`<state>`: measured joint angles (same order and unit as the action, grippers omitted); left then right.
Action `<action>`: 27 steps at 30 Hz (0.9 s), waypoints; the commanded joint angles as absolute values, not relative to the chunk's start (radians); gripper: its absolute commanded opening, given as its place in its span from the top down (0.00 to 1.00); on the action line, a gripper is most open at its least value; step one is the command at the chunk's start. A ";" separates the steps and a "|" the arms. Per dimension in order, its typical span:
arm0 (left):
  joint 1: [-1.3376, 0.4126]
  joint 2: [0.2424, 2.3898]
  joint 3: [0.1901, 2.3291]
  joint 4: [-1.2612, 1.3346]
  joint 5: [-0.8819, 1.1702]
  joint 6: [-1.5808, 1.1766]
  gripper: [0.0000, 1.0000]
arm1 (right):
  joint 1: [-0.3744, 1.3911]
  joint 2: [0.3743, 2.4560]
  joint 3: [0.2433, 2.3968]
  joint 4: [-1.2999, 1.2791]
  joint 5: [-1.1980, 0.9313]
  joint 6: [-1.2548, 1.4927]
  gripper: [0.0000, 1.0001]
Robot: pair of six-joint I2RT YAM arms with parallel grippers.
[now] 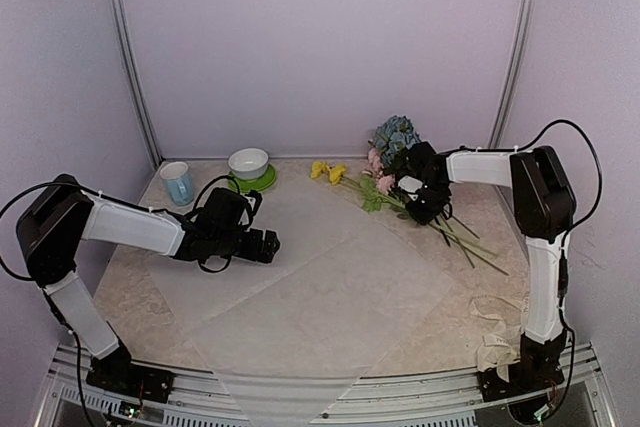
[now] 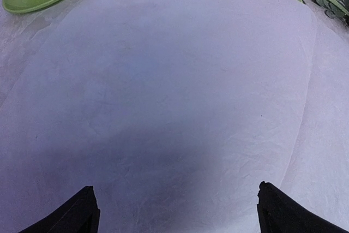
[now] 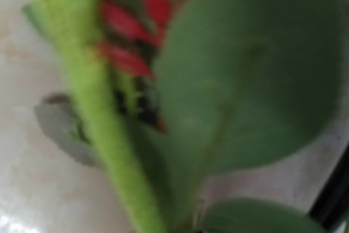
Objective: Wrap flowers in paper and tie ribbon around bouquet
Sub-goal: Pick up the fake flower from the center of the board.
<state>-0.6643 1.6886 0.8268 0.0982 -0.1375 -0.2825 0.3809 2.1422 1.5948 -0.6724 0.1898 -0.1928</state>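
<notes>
Hovering over the flat paper (image 1: 330, 297) up front with the left gripper (image 1: 268, 245), fingers (image 2: 76, 214) wide apart, holding nothing. Farther back, seemingly fetching the flowers (image 1: 395, 139) lying just beside the paper with the right gripper (image 1: 420, 205); cannot tell if shut on a stem. Next: pinch stems tight, carry onto the paper.

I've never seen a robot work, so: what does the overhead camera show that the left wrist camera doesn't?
Only overhead: both arms, the blue cup, the ribbon, the flowers' heads and the right pincer at them. Only left wrist: a close look at the left pincer's dark fingertips, spread wide above the paper. Both: that paper, the green saucer, some flower stalks.
</notes>
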 commanded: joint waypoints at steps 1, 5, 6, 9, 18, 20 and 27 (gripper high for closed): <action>-0.666 1.669 0.825 0.107 -0.128 -0.297 0.01 | 0.411 2.124 1.610 -0.717 0.267 -0.208 0.91; -0.666 1.663 0.829 0.108 -0.124 -0.293 0.01 | 0.432 2.051 1.597 -0.735 0.304 -0.209 0.91; -0.666 1.663 0.831 0.107 -0.124 -0.289 0.01 | 0.435 2.034 1.590 -0.738 0.306 -0.209 0.91; -0.666 1.661 0.836 0.103 -0.127 -0.280 0.01 | 0.436 1.989 1.554 -0.735 0.311 -0.207 0.91; -0.664 1.646 0.846 0.093 -0.138 -0.267 0.01 | 0.436 1.920 1.465 -0.761 0.256 -0.125 1.00; -0.665 1.641 0.846 0.094 -0.136 -0.269 0.01 | 0.436 1.900 1.455 -0.758 0.212 -0.112 1.00; -0.667 1.585 0.845 0.097 -0.135 -0.279 0.04 | 0.430 1.797 1.421 -0.652 -0.016 -0.036 1.00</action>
